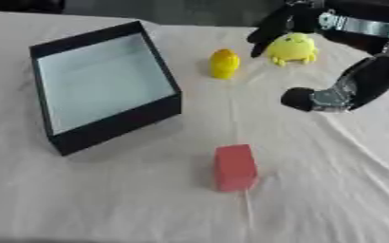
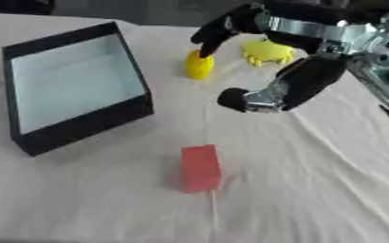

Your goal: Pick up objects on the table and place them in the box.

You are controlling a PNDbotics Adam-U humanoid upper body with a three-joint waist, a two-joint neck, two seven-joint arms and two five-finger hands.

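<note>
Three objects lie outside the box (image 1: 106,85), and nothing can be seen inside it, so by these views the task looks hardly begun: all three are left to be picked up and dropped in. The box, black-walled with a pale floor, sits open on the cloth-covered counter (image 1: 106,204). A small yellow rounded object (image 1: 224,63) stands just beside the box's far right corner; a yellow toy with little legs (image 1: 292,48) rests further out from the box on that same side, near the counter's far edge; a red block (image 1: 234,167) lies on the near side of the box, apart from its front right corner. The right hand (image 1: 274,26) reaches in from the right, on the side of the two yellow things away from the box, its dark fingers (image 2: 210,35) spread and pointing left, holding nothing. Those fingers hang between the rounded object and the legged toy, their tips close above the rounded object in the right eye view; whether they touch either cannot be told. The thumb (image 2: 235,99) juts out lower, toward the block, well clear of it. The left hand shows in neither view
</note>
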